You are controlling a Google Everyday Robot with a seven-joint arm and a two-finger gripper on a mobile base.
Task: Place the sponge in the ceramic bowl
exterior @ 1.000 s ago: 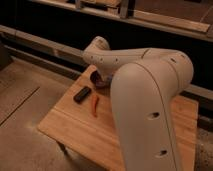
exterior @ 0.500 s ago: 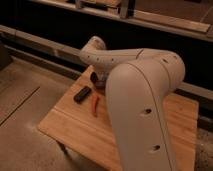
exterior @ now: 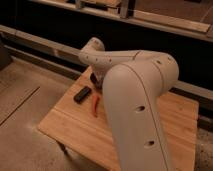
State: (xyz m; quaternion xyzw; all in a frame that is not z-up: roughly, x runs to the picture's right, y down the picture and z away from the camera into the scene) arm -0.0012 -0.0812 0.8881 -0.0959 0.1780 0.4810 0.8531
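My white arm [exterior: 135, 100] fills the middle of the camera view and reaches back to the far left part of the wooden table [exterior: 70, 127]. My gripper [exterior: 99, 76] hangs below the wrist there, almost wholly hidden by the forearm. A dark maroon edge under it looks like the ceramic bowl [exterior: 95, 83], mostly covered by the arm. The sponge is hidden.
A black rectangular block [exterior: 82, 94] lies on the table left of the arm, with a thin orange-red object [exterior: 95, 105] beside it. The table's front and left edges drop to a concrete floor [exterior: 25, 125]. A dark wall with ledges [exterior: 50, 50] runs behind.
The big arm link has shifted a little to the left in the view. The block and the orange-red object have not moved.
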